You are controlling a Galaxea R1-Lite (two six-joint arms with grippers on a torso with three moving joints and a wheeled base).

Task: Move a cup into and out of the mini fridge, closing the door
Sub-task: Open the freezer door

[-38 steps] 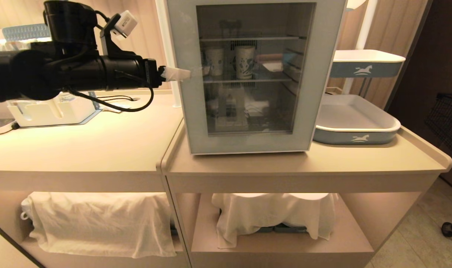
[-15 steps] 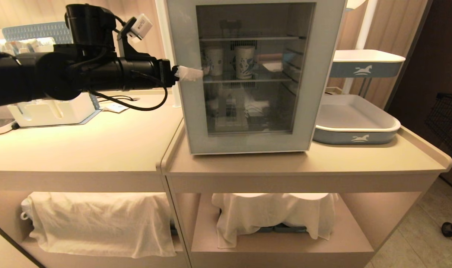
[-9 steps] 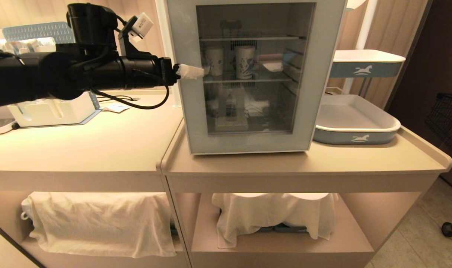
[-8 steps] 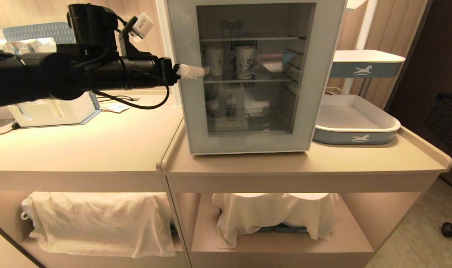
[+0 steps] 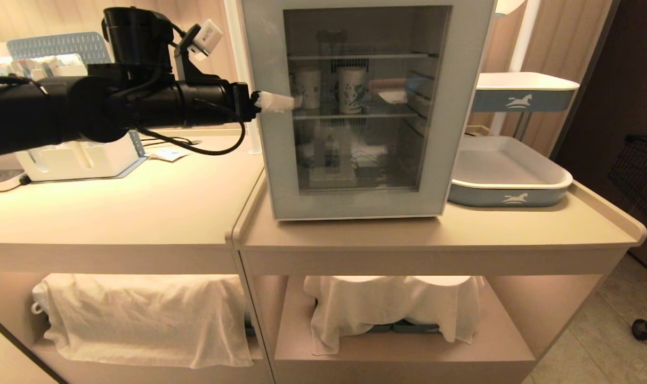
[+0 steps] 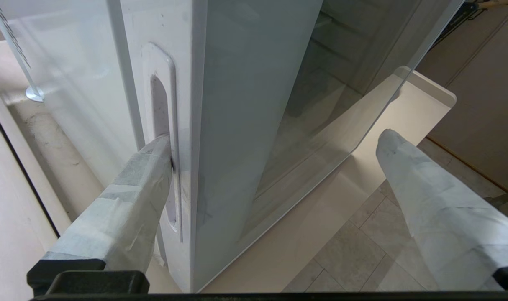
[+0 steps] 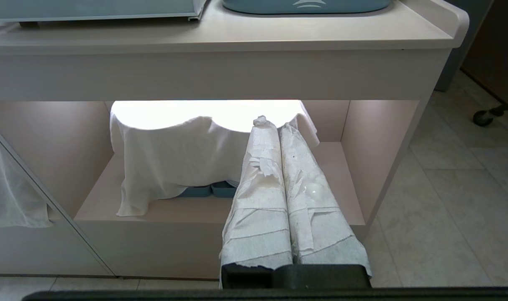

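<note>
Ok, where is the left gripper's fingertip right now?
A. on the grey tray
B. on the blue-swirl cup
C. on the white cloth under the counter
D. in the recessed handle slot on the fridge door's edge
D: in the left wrist view one finger of the open left gripper sits in the handle slot on the edge of the door.

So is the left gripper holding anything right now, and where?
Nothing is clamped. The left gripper is open, straddling the door's edge, one finger tip in the side handle recess.

The left arm (image 5: 115, 104) is a glossy black tube with a bulky black joint, looping black cables and a small white camera box behind the claw. Both claws' fingers (image 6: 124, 209) are tapered and wrapped in wrinkled white tape above black bases.
</note>
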